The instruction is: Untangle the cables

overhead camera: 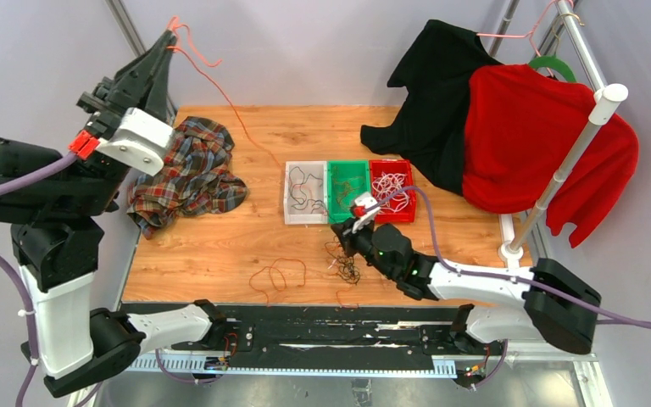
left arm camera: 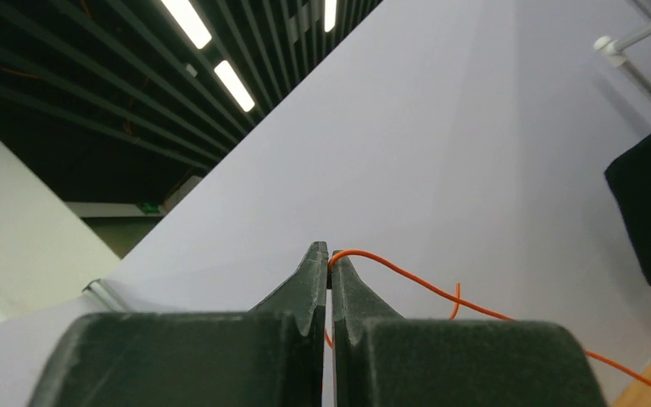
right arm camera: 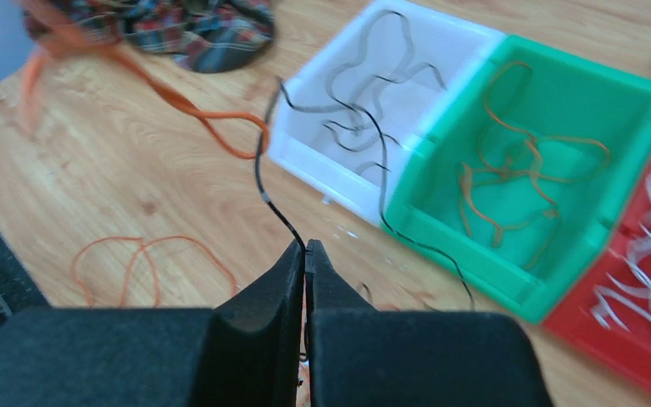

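Wooden table (overhead camera: 220, 246) shows the sorting partly done, by my reading. Black cables (overhead camera: 308, 193) lie in the white bin (overhead camera: 289, 203), orange ones (overhead camera: 346, 188) in the green bin (overhead camera: 347, 163), and white ones (overhead camera: 390, 185) in the red bin (overhead camera: 410, 199). A small dark tangle (overhead camera: 347, 270) and an orange loop (overhead camera: 278, 275) remain near the front edge. An orange cable (overhead camera: 229, 102) climbs to the left gripper (overhead camera: 169, 38), which is raised high with its fingers pressed together on it. The right gripper (right arm camera: 305, 250), low by the tangle, has its fingers clamped on a black cable (right arm camera: 269, 199).
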